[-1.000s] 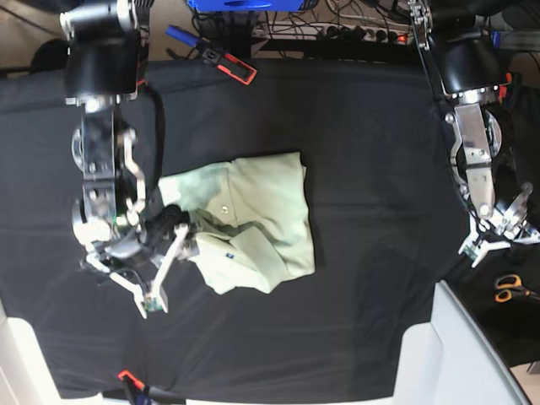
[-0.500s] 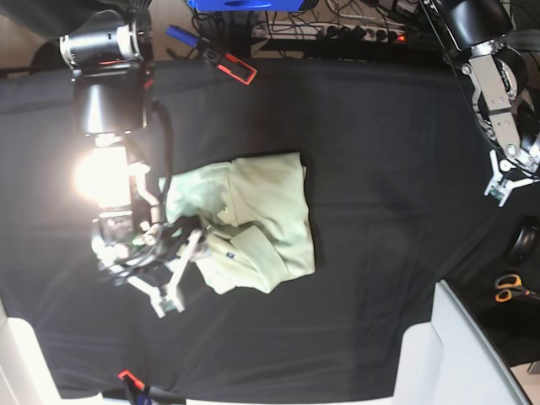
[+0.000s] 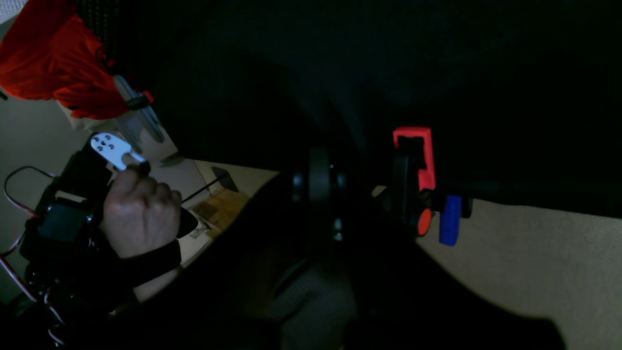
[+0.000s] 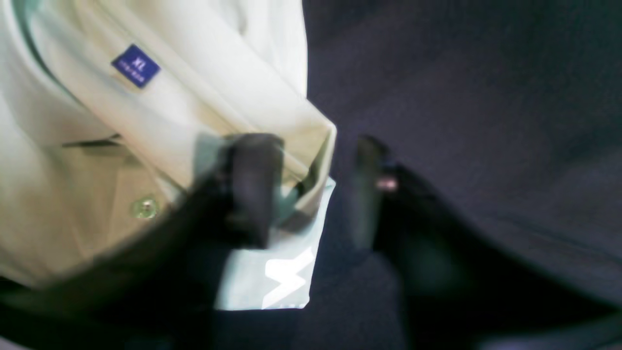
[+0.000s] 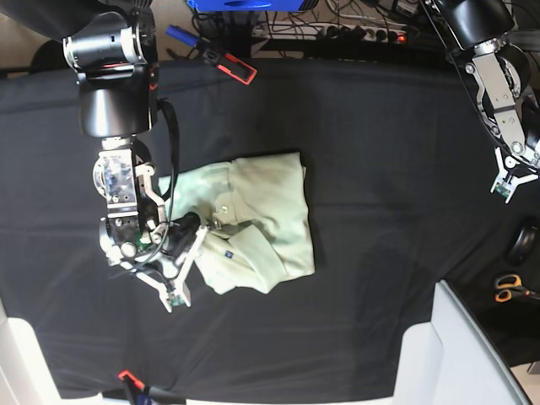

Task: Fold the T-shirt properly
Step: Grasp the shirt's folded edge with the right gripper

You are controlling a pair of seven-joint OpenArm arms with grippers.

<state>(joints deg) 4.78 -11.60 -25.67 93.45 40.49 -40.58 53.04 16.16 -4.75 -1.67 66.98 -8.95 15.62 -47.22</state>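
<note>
Black cloth [image 5: 380, 211] covered the whole table, matte and slightly rumpled, with cables and a power strip [image 5: 354, 32] along its far edge and a pair of orange-handled scissors [image 5: 510, 289] off its right side; on it, left of centre in the base view, lay the T-shirt [image 5: 261, 228], a pale mint-green bundle already folded into a rough rectangle, its longer side running from the far edge toward the near one. The right gripper [image 5: 187, 261] sat at the shirt's near-left corner, so the cloth lay just to the jaws' side; in the right wrist view one dark finger [image 4: 252, 184] rested over a doubled fold of fabric while the other stood out over bare black cloth, a gap between them, so the jaws were partly apart and straddling the shirt's edge, and whether they had yet pinched it I could not tell. The fabric looked soft and thick, layered in smooth overlapping folds, with a small blue tag [image 4: 135, 65] marked XL and a pale round button [image 4: 144, 207] showing. The left gripper [image 5: 510, 183] hung well apart at the table's far right, jaws closed on nothing, so the right arm was much the nearer; any next fold would probably start from this near-left corner.
</note>
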